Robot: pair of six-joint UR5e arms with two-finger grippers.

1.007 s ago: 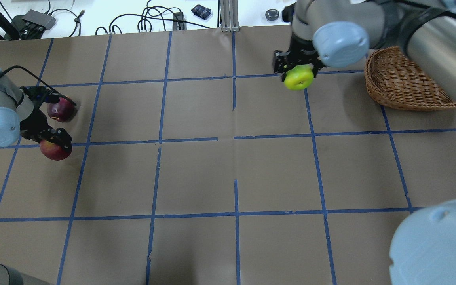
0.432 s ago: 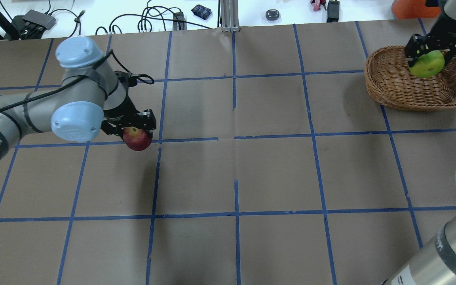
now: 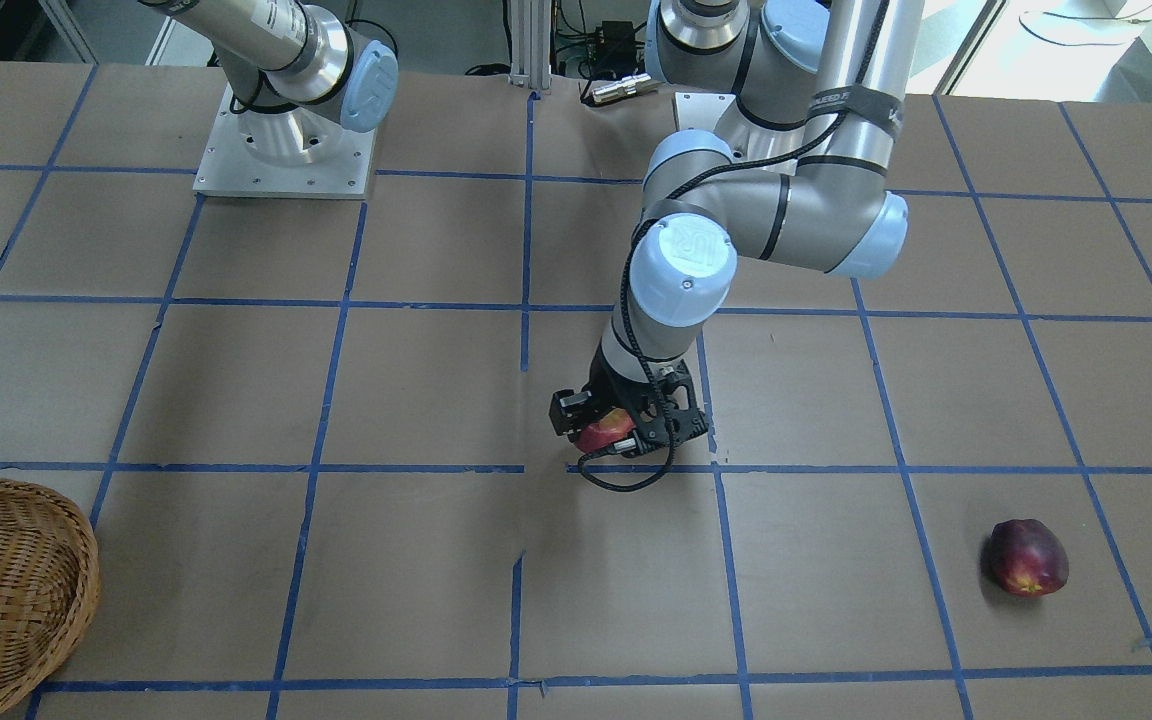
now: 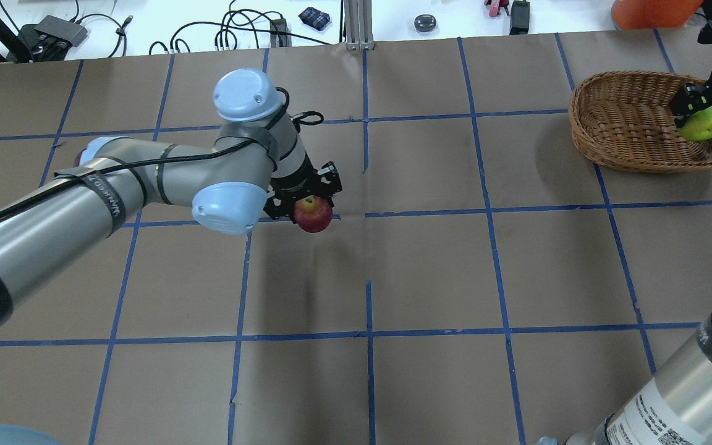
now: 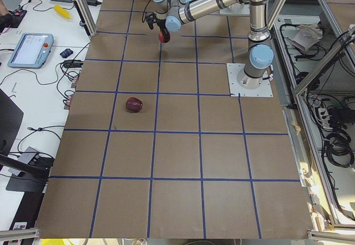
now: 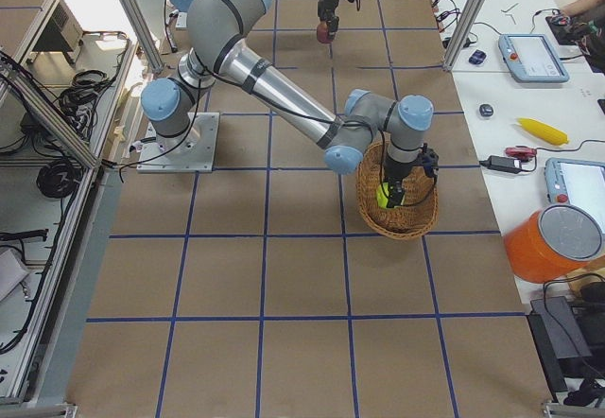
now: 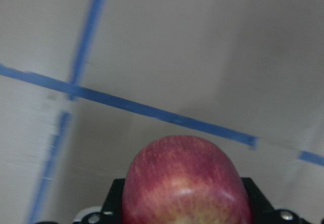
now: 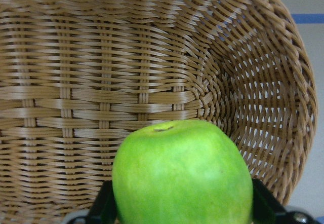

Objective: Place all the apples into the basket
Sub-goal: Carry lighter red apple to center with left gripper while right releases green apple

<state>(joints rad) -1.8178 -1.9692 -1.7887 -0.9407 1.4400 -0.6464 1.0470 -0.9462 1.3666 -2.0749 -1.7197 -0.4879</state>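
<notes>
My left gripper [image 4: 308, 204] is shut on the red apple [image 4: 313, 216] and holds it above the table's middle; the apple also fills the left wrist view [image 7: 186, 183] and shows in the front view [image 3: 604, 433]. My right gripper [image 4: 703, 111] is shut on the lime green apple [image 4: 705, 124] and holds it inside the wicker basket [image 4: 622, 133] near its right wall; the right wrist view shows the apple [image 8: 182, 178] over the weave [image 8: 101, 57]. The maroon apple [image 3: 1026, 558] lies alone on the table on my left side; in the overhead view my left arm hides it.
The basket stands at the far right of the table [image 4: 430, 272]. An orange container [image 4: 646, 9], cables and small items lie beyond the far edge. An aluminium post [image 4: 356, 25] stands at the back centre. The arm bases [image 3: 281, 150] are at my side.
My left gripper has lifted the red apple and carried it rightward to the table's middle. My right gripper has carried the green apple over to the basket and down into its right side.
</notes>
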